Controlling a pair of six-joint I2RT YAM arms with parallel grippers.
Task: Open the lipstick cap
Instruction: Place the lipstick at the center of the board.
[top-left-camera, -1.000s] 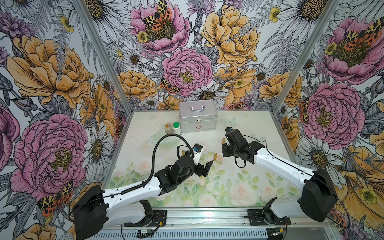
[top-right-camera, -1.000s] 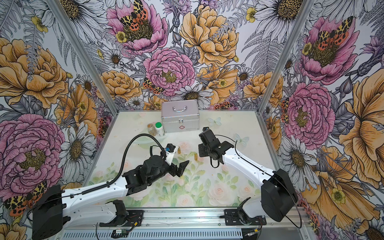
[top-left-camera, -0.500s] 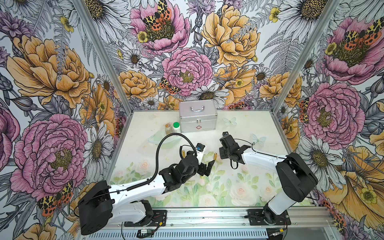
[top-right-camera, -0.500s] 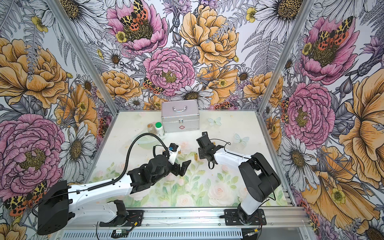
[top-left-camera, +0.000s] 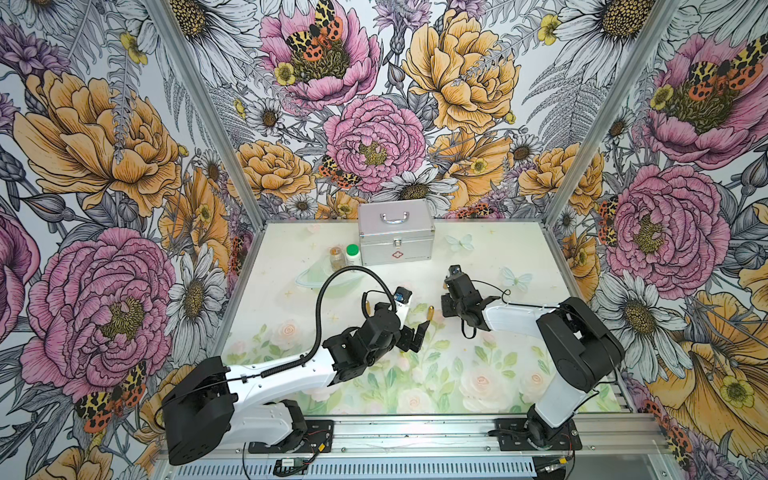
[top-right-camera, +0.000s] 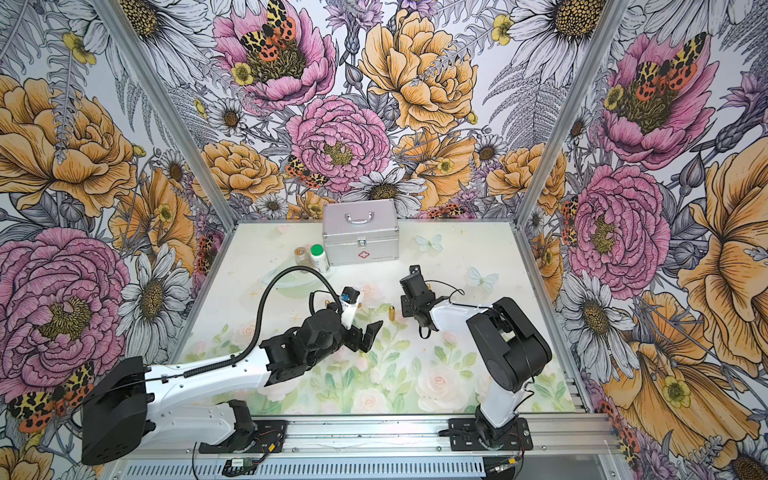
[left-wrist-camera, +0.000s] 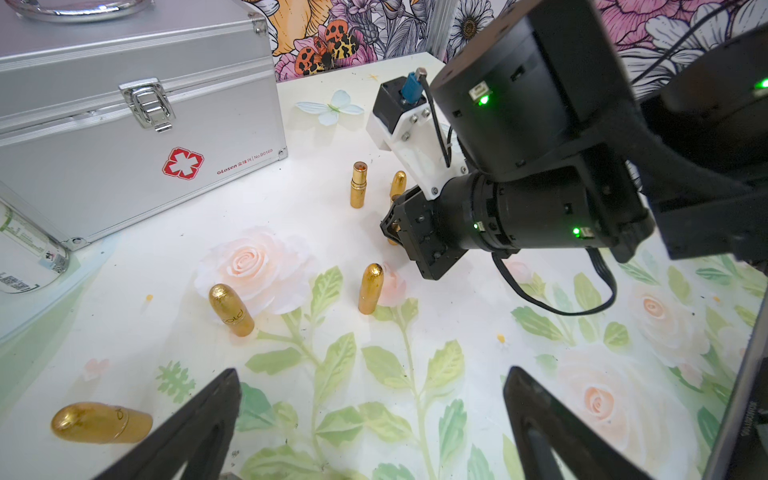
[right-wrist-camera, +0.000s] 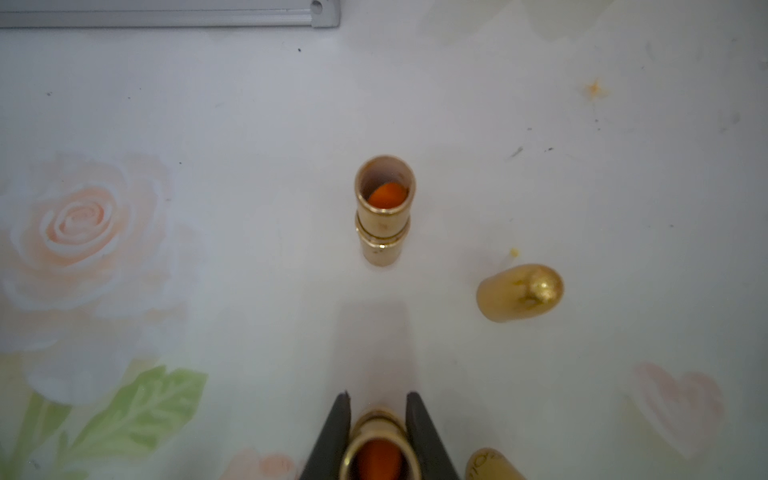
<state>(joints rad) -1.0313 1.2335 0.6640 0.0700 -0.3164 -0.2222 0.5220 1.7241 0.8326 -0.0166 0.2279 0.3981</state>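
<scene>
Black left gripper (left-wrist-camera: 372, 374) spread wide, empty; right gripper (right-wrist-camera: 378, 397) clamped on uncapped gold lipstick tube (right-wrist-camera: 377, 455).
Beside left fingers: capped lipstick (left-wrist-camera: 102, 422), standing upright. Ahead of right fingertips: second open tube (right-wrist-camera: 384, 212), upright; loose gold cap (right-wrist-camera: 519, 293) near it, not touching.

Left tool (left-wrist-camera: 372, 376) spread wide; right tool (right-wrist-camera: 377, 399) apparently clamped.
</scene>
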